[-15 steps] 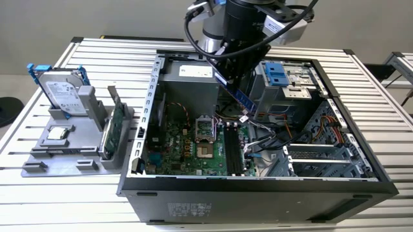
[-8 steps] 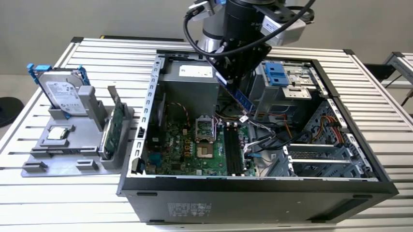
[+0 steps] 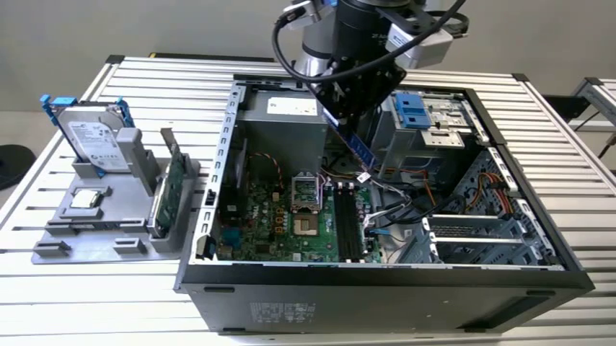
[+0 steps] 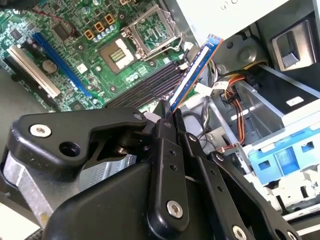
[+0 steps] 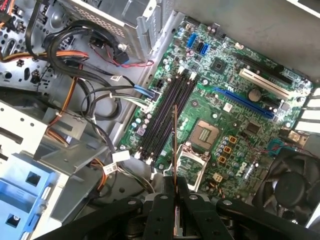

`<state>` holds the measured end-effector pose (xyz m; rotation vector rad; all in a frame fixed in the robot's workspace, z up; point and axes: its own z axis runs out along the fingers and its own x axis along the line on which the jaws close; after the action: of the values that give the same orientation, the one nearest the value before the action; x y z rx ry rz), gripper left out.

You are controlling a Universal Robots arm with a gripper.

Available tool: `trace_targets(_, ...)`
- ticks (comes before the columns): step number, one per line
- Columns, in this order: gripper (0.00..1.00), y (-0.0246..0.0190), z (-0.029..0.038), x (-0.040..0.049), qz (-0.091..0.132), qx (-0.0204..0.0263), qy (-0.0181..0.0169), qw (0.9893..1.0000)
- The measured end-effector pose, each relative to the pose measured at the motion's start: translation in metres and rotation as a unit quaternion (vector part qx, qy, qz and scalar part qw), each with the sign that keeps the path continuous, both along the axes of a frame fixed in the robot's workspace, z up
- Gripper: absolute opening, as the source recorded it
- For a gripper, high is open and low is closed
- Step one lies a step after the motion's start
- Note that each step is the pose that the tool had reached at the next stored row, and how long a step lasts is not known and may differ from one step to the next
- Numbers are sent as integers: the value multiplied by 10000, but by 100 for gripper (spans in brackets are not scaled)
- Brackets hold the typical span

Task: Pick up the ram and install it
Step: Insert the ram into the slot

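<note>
My gripper (image 3: 345,108) is shut on the ram (image 3: 353,143), a thin dark stick with a blue-edged face, and holds it tilted above the open computer case (image 3: 385,277). In the second wrist view the ram (image 4: 195,72) sticks out from between the black fingers (image 4: 162,125) over the motherboard. In the first wrist view the ram (image 5: 175,145) appears edge-on, hanging apart above the black memory slots (image 5: 167,112) and turned at a clear angle to them. The slots (image 3: 347,220) lie beside the CPU socket (image 3: 306,198).
Loose cables (image 3: 405,198) and a blue drive bay (image 3: 412,109) crowd the case on the exterior view's right. On the left, a grey holder (image 3: 91,231) carries a silver hard drive (image 3: 97,140) and a green expansion card (image 3: 169,194). A fan (image 5: 295,185) sits near the socket.
</note>
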<state>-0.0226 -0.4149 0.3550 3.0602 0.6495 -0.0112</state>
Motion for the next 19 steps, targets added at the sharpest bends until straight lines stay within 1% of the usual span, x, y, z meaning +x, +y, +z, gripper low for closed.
trace_targets(5, 0, 0, -1, 0, -175, 0, 0, 9998)
trace_targets(9, 0, 0, -2, 0, -311, 0, 0, 9995)
trace_targets(14, 0, 0, -4, 0, -475, 0, 0, 9989)
trace_targets(19, 0, 0, -4, 0, -632, 0, 0, 9980)
